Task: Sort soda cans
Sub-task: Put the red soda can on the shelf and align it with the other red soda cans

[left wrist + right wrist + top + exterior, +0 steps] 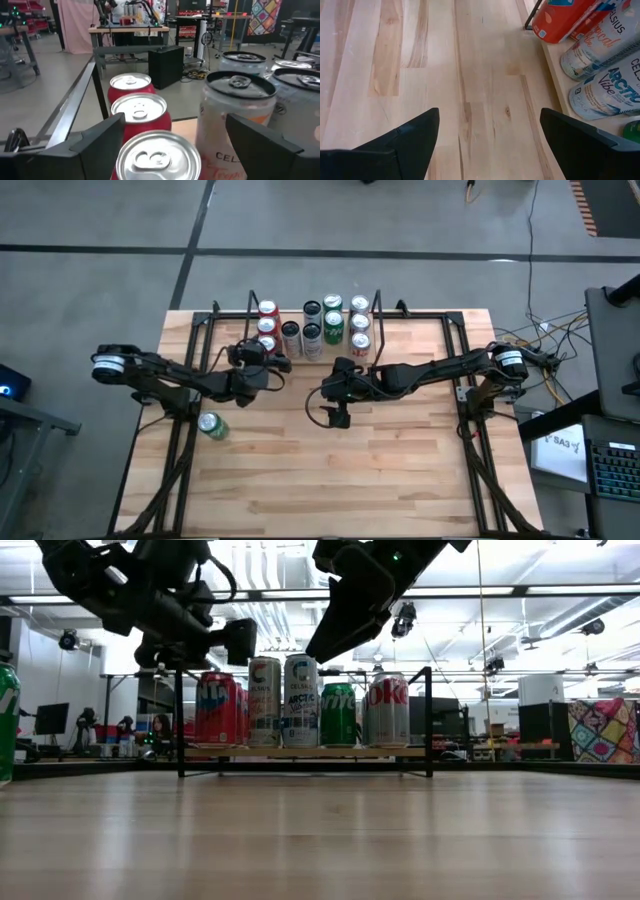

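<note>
Both pincers gape wide, empty — left gripper (283,363) straddling a red can (158,159), right gripper (338,418) above bare table (420,60).

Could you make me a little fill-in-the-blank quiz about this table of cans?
1. The red metal soda cans form the group's ____ column, seen from above.
2. One green metal soda can stands alone near the wooden table's ____ edge.
3. The left pincer hovers with fingers ____.

Missing words: left; left; open

Even, bright overhead lighting; no harsh shadows.
Ceiling lights (560,590) flare in the low view; near table (320,840) soft-focused; can tops (157,155) show mild glare.
</note>
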